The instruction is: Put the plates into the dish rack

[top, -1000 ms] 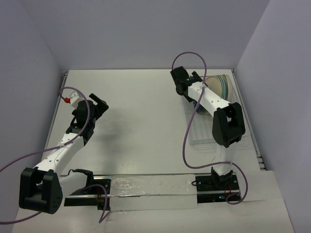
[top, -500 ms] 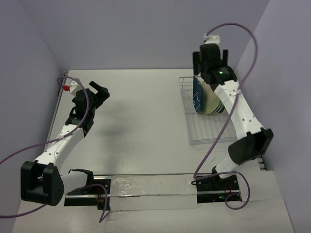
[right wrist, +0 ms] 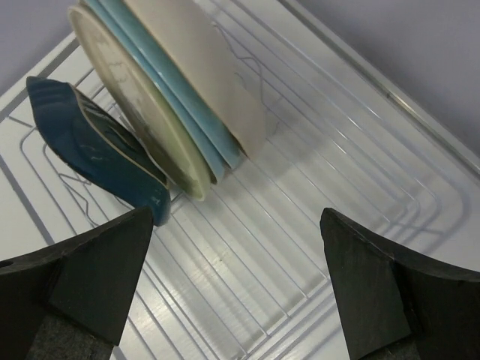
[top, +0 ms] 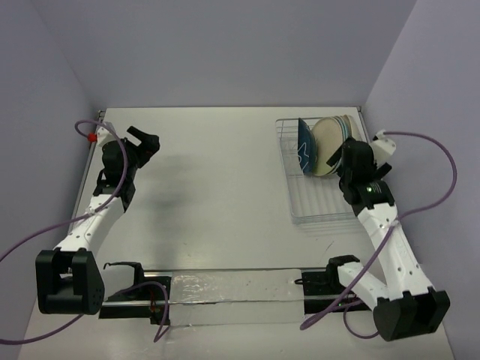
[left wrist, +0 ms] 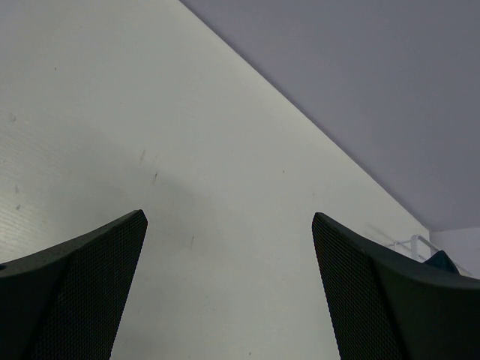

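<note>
Plates (right wrist: 150, 112) — layered rims (right wrist and top external)

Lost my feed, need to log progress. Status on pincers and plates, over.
Left pincer open, empty. Right pincer open, empty, above dish rack. Plates on edge, bunched at rack's far end. Nothing in the way.

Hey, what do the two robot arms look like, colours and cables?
The left arm and right arm have white links, black joints and black bases. A purple cable loops along each. A red cap sits near the left wrist. The fingers are black wedges with meshed pads.
</note>
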Robot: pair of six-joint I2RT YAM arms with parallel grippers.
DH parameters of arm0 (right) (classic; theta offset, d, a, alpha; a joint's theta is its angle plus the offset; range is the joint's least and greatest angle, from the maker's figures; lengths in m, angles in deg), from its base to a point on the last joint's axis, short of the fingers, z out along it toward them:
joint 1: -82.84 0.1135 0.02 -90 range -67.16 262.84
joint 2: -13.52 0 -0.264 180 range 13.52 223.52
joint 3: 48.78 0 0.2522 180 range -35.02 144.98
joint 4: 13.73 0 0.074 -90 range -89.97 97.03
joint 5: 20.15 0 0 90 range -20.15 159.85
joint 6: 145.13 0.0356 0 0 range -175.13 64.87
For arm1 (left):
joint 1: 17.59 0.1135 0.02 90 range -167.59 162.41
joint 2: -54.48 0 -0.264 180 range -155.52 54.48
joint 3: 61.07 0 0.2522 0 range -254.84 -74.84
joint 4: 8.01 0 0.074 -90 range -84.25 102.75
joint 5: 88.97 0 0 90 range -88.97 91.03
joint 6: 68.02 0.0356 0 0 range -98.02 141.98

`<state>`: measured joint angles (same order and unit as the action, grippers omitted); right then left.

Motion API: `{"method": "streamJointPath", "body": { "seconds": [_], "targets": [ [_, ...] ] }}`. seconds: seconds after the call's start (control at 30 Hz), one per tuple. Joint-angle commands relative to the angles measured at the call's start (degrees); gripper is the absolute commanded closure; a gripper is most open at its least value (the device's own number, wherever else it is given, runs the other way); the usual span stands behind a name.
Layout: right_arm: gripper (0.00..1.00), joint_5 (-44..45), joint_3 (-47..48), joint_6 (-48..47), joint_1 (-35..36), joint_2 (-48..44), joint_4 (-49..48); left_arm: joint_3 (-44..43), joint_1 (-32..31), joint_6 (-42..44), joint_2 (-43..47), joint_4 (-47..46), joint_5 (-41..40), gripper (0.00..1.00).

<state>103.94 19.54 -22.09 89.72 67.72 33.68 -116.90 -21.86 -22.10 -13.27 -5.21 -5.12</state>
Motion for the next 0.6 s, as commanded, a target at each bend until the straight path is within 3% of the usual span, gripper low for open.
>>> {"method": "streamJointPath", "body": {
  "seconds": [0.0, 0.23, 0.57],
  "targets": [
    [0.0, 4.8, -4.9, 5.3, -0.4, -8.4, -3.7, 0.6, 0.4, 1.0, 3.2, -4.2, 2.0, 0.01],
    [0.0, 5.5, -8.5, 4.8, -0.5, -17.3, -3.7, 3.4, 0.4, 1.3, 7.6, -5.8, 1.6, 0.01],
    [0.0, 7.1, -11.0, 4.9, -0.5, -21.0, -4.4, 3.8, 0.4, 0.8, 8.7, -5.0, -0.4, 0.01]
  ]
}}
